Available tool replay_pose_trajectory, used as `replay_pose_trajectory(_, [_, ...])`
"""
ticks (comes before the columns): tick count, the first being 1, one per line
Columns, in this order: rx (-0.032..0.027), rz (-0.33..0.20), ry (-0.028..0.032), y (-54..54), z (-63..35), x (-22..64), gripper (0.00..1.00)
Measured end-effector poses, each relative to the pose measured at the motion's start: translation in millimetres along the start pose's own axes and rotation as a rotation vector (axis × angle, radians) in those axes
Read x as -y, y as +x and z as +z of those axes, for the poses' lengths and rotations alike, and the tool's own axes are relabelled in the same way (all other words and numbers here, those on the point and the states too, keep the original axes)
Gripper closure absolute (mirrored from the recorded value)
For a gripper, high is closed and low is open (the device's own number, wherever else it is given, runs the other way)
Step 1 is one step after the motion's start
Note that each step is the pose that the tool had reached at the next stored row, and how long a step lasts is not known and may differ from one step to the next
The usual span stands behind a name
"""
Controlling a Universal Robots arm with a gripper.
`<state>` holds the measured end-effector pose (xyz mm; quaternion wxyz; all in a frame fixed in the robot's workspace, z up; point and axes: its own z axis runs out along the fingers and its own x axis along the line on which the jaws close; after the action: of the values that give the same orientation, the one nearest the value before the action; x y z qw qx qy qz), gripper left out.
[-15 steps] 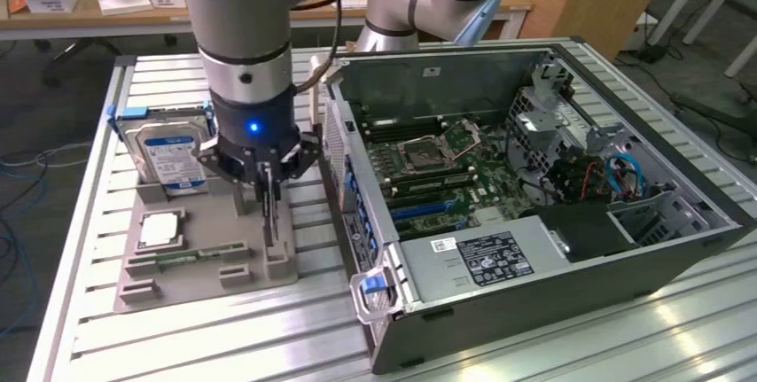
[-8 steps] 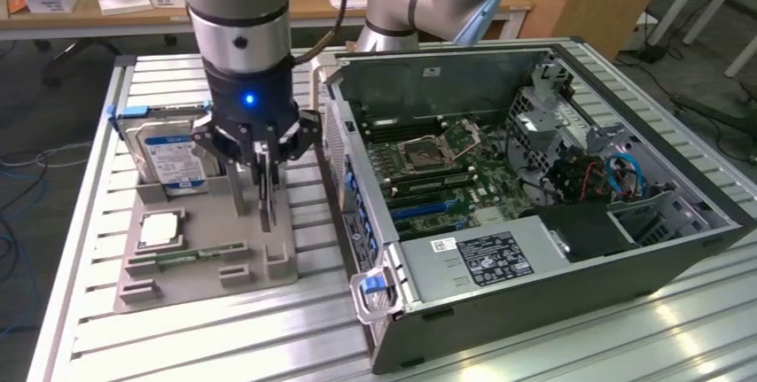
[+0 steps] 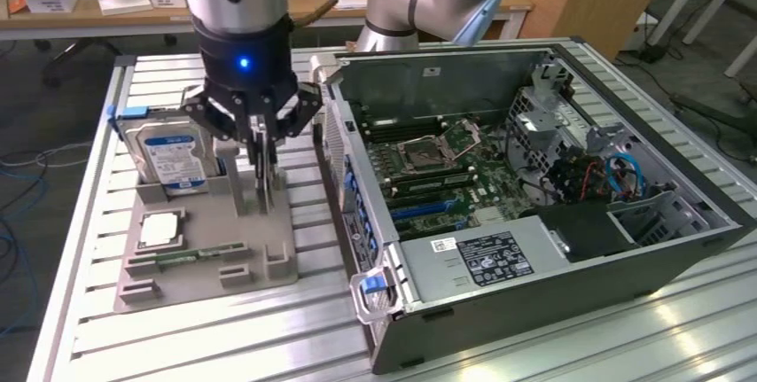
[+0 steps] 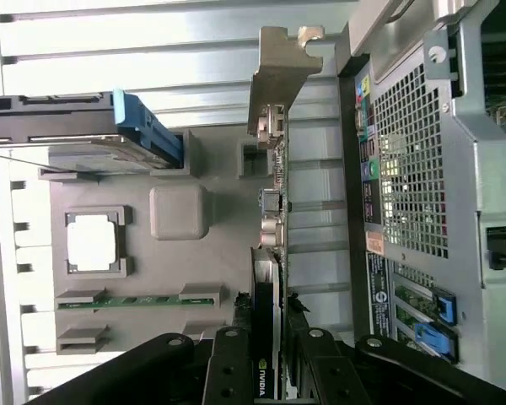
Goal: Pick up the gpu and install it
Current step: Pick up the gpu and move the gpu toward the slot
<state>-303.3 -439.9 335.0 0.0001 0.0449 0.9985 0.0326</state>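
Your end effector narrow, clamped on gpu, upright in gray holder. Risk: tilted lift could jam card in holder, or swing it into case wall, 3 o'clock, exterior view.

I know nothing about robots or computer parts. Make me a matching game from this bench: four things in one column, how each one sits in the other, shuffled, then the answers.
Things
1. hard drive
2. gpu
3. RAM stick
4. computer case

States
A. standing on its long edge in the grey holder
B. lying on its side, open, motherboard showing
C. standing on edge between the fingers of the pincer
D. standing upright, blue label facing out

Pairs: 1-D, 2-C, 3-A, 4-B
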Motion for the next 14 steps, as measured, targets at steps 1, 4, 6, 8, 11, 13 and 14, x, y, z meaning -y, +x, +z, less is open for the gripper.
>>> replay_pose_trajectory(1, [0.0000,0.000,-0.0001,0.0,-4.5,-0.3,0.73])
replay_pose_trajectory(4, [0.0000,0.000,-0.0001,0.0,-17.8,-1.1,0.73])
replay_pose_trajectory(6, [0.0000,0.000,-0.0007,-0.1,-26.1,-1.7,0.73])
replay_pose_trajectory(8, [-0.0001,0.001,-0.0010,0.0,-33.0,-2.2,0.73])
replay_pose_trajectory(11, [0.0000,0.001,-0.0013,-0.2,-39.0,-2.6,0.73])
replay_pose_trajectory(13, [-0.0001,0.001,-0.0019,-0.4,-44.0,-2.9,0.73])
replay_pose_trajectory(14, [-0.0001,0.001,-0.0020,-0.3,-46.9,-3.1,0.73])
